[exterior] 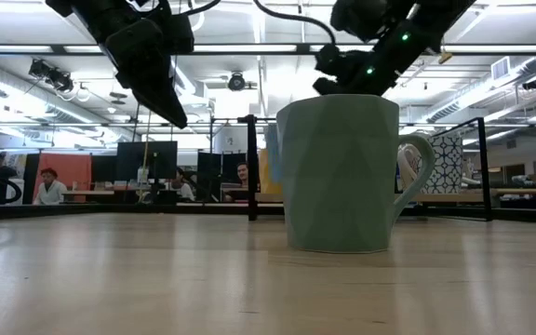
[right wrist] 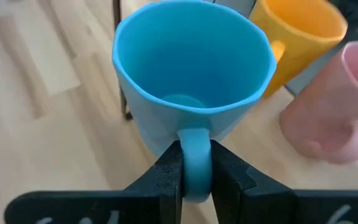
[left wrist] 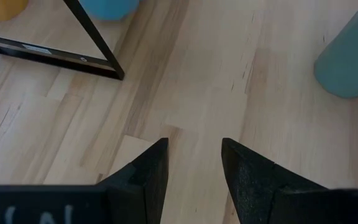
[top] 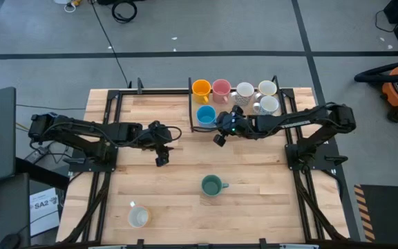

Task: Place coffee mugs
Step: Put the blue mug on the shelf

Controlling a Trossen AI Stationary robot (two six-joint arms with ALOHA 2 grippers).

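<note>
From above, the right arm partly covers the cups at the back of the desk. I count eight: orange, pink, blue, three white there, one white cup near the front, one green cup mid-desk. The right hand pinches the blue cup by its handle. The left hand hangs spread, holding nothing.

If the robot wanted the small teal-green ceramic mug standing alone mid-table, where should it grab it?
Probably by the side handle. The teal-green mug stands upright, its handle pointing toward the right arm's side, so a gripper coming from there could pinch it, as the right gripper pinches the light blue mug.
</note>
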